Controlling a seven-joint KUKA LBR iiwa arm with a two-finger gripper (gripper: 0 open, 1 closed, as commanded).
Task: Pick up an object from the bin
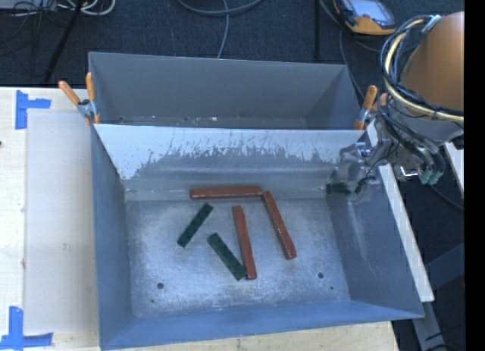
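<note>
Five slim flat bars are lying loose on the floor of the grey metal bin point(151, 274): a level red-brown bar point(225, 192), a slanted red-brown bar point(279, 224), a long red-brown bar point(244, 240), a left dark green bar point(195, 224) and a lower dark green bar point(226, 255). The end effector point(350, 179) is hanging by the bin's right wall, well apart from them; whether it is clenched or released cannot be told.

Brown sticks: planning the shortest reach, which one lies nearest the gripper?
The slanted brown stick farthest right; the other two lie farther left, away from the gripper.
</note>
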